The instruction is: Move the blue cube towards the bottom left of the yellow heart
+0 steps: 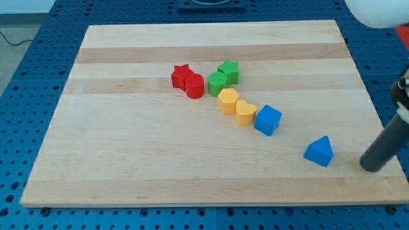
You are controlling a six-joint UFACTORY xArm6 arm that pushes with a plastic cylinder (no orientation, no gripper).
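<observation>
The blue cube [268, 119] sits just right of the yellow heart [245, 112], touching it, near the board's middle. A second yellow block [228, 101], roughly hexagonal, touches the heart on its upper left. My tip [370, 167] is the lower end of the dark rod at the view's right edge, near the board's right edge. It is far to the right of and below the blue cube, and right of a blue triangular block [319, 152].
A red star [181, 75] and a red cylinder [195, 85] sit together left of a green cylinder [217, 82] and a green star [229, 71]. The wooden board [128, 147] lies on a blue perforated table.
</observation>
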